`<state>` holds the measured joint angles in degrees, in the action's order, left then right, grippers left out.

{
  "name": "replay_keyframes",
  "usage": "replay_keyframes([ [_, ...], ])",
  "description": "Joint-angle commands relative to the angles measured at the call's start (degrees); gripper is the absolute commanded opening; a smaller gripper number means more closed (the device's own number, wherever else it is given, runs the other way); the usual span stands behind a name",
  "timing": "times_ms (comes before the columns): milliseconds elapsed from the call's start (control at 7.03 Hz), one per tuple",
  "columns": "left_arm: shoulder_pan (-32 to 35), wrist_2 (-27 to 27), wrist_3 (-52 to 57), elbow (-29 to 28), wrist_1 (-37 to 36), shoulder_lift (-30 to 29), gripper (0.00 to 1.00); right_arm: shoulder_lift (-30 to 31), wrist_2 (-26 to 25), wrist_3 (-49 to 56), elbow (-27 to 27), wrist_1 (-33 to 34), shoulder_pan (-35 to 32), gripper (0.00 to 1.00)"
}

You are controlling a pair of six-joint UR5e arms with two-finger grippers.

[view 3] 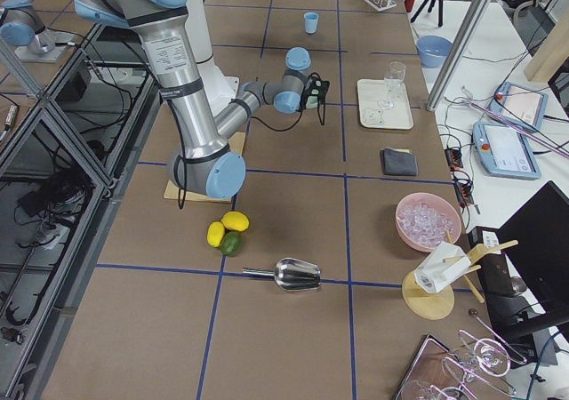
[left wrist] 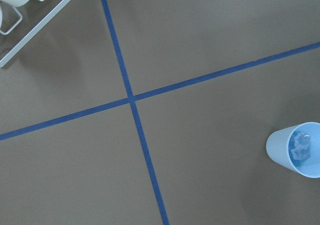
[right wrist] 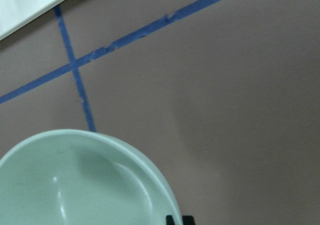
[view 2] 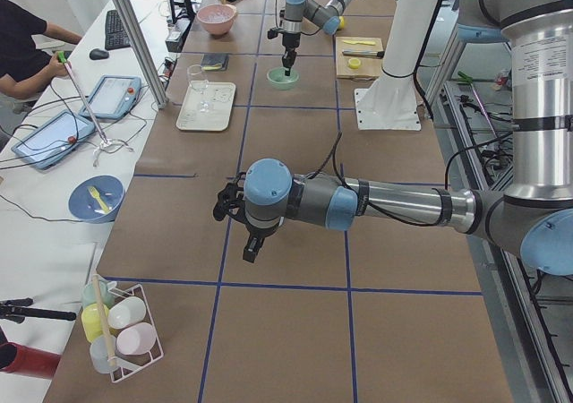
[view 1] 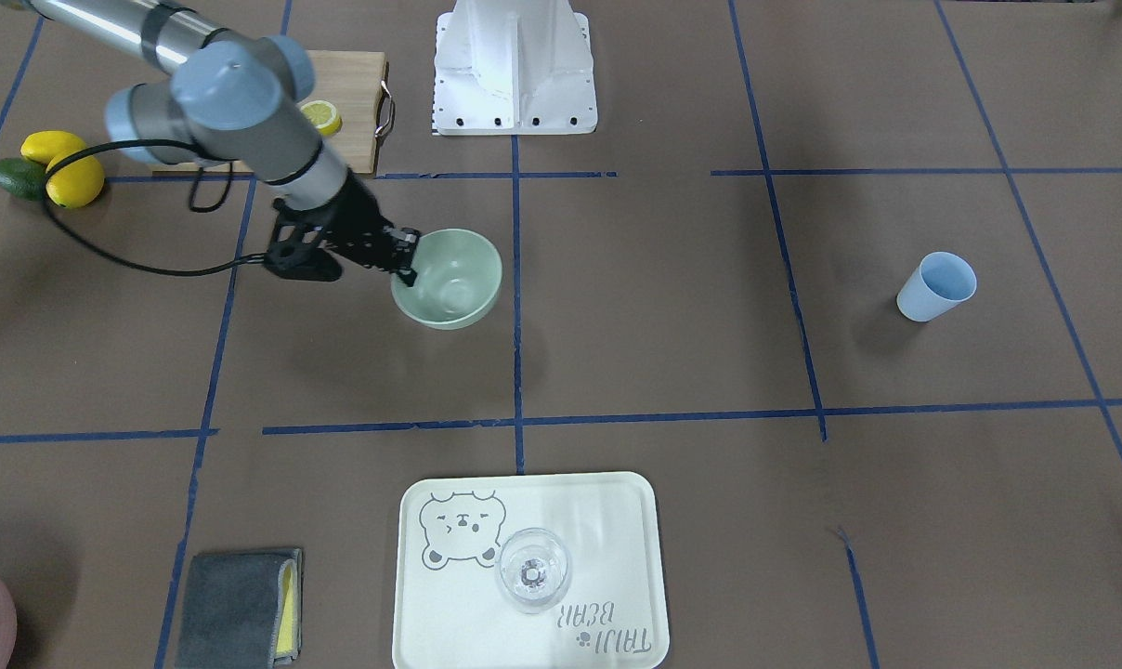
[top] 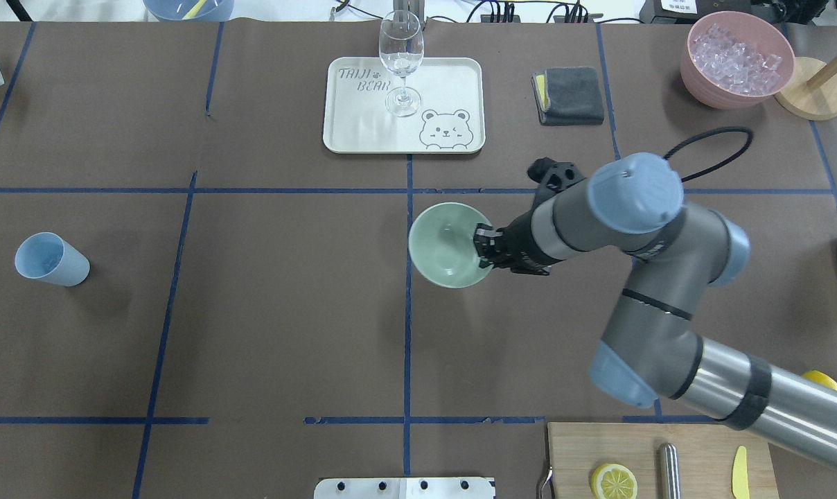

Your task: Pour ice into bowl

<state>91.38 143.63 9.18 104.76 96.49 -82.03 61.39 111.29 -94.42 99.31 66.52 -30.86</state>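
Observation:
The pale mint-green bowl [view 1: 450,279] [top: 446,244] is held above the table's middle. My right gripper [view 1: 410,257] [top: 483,248] is at its rim on the robot's right side, one finger inside and one outside, shut on the rim. In the right wrist view the bowl [right wrist: 85,185] fills the lower left, with the fingertips [right wrist: 172,220] at the bottom edge. The ice [left wrist: 301,144] lies as a few clear cubes inside the light blue cup [left wrist: 297,149] [top: 50,259] [view 1: 935,286]. My left gripper [view 2: 252,251] hangs above the table short of the cup; it is open.
A cream tray [top: 453,83] carries a wine glass [top: 400,62]. A grey cloth [top: 569,95] and a pink container [top: 695,69] of clear pieces lie at the far right. A cutting board [top: 695,450] with a lemon slice [top: 613,481] is near the base. A metal scoop [view 3: 296,275] lies apart.

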Motion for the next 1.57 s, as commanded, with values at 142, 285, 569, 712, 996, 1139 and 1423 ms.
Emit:
replay_keyframes([
  [142, -0.15, 0.95, 0.05, 1.5, 4.2, 0.11, 1.0, -12.96, -7.39, -6.83, -8.67, 5.9, 7.2, 0.0],
  [285, -0.15, 0.78, -0.04, 0.98, 6.76, 0.11, 1.0, -12.44, -7.49, -6.39, -8.96, 6.16, 7.74, 0.0],
  [569, -0.41, 0.87, -0.13, 0.53, 6.87, 0.11, 1.0, -11.56, -7.49, -6.12, -9.31, 6.16, 7.92, 0.0],
  [712, -0.41, 0.87, -0.04, 0.53, 6.87, 0.11, 1.0, -11.65, -7.49, -6.12, -9.66, 6.08, 7.92, 0.0],
  [996, -0.76, 0.6, -0.21, -0.25, 8.01, 0.02, 1.0, -11.56, -7.49, -6.04, -9.93, 6.16, 7.92, 0.99],
  [1139, -0.94, 0.52, -3.61, -2.35, 12.11, -0.06, 1.0, -11.82, -7.41, -6.04, -9.23, 6.16, 7.66, 1.0],
  [1423, -3.72, 0.34, -14.99, -6.48, 26.06, -0.06, 1.0, -8.69, -4.96, -6.04, -0.23, 6.42, 3.11, 1.0],
])
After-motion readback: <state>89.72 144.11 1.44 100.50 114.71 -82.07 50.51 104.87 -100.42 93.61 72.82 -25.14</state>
